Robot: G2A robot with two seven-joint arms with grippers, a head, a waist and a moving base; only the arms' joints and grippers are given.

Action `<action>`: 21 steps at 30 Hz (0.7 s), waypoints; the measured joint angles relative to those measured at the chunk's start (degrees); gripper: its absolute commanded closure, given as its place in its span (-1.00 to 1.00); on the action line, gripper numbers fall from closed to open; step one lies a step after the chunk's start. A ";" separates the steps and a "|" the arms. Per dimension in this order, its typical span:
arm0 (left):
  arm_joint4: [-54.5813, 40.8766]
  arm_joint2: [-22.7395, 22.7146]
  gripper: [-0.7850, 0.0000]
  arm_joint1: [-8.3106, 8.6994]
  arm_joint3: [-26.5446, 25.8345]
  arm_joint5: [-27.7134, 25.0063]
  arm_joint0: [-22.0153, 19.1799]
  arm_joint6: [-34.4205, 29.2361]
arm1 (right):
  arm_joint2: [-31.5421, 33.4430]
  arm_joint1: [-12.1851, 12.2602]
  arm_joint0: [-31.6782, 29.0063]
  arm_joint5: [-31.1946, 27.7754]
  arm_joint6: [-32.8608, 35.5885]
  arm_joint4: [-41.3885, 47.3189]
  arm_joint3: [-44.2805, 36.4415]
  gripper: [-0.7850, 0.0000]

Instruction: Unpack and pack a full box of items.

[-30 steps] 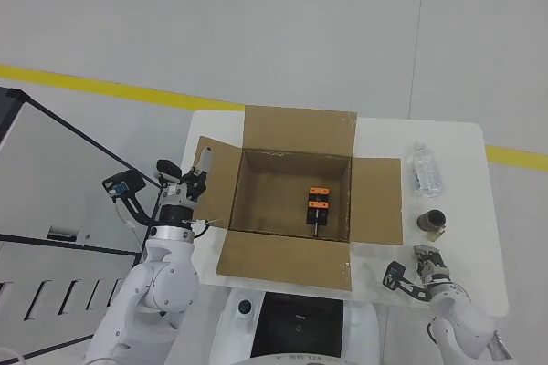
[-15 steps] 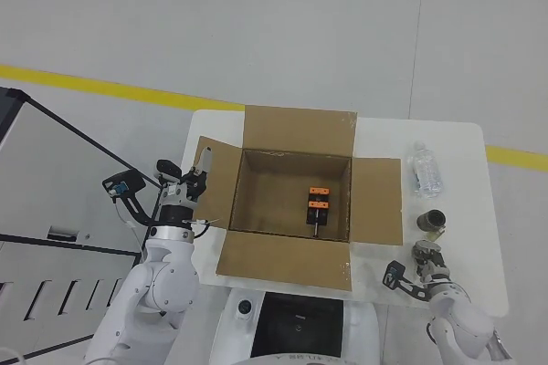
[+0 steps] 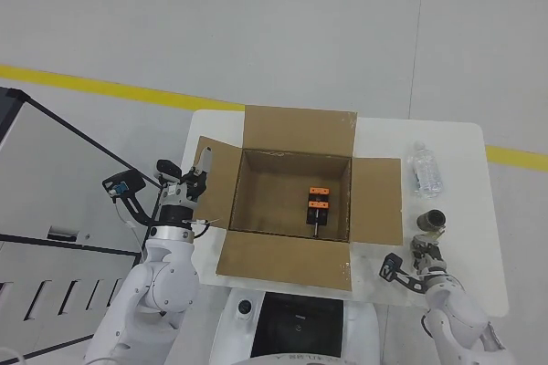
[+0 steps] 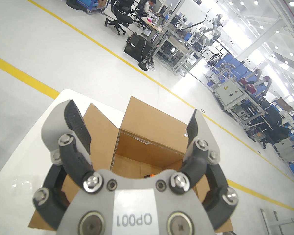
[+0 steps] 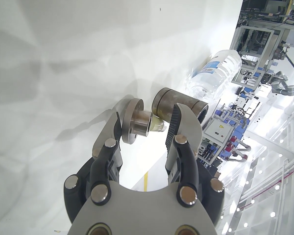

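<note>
The open cardboard box stands mid-table with an orange-and-black item lying inside near its right wall. My left gripper hovers by the box's left flap, open and empty; the box lies just beyond it. At the table's right front, my right gripper is open with a flanged metal part between its fingers, the part close against one finger. A dark metal cylinder lies right behind that part.
A clear water bottle lies on its side at the right of the white table, beyond the dark cylinder. The box's four flaps are spread outward. Bare tabletop lies right of the bottle and cylinder.
My right arm has crept a little forward toward the dark cylinder. The left arm, the box and the item inside it have not moved.
</note>
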 measured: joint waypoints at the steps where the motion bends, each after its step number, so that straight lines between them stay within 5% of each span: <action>1: 0.00 0.00 -1.00 0.00 0.00 0.00 0.00 0.00 | -0.05 0.01 -0.03 0.05 -0.01 -0.13 0.16 0.09; 21: 0.00 0.00 -1.00 0.00 0.00 0.00 0.00 0.00 | 1.92 0.25 -2.99 0.99 -2.41 1.96 -3.16 0.13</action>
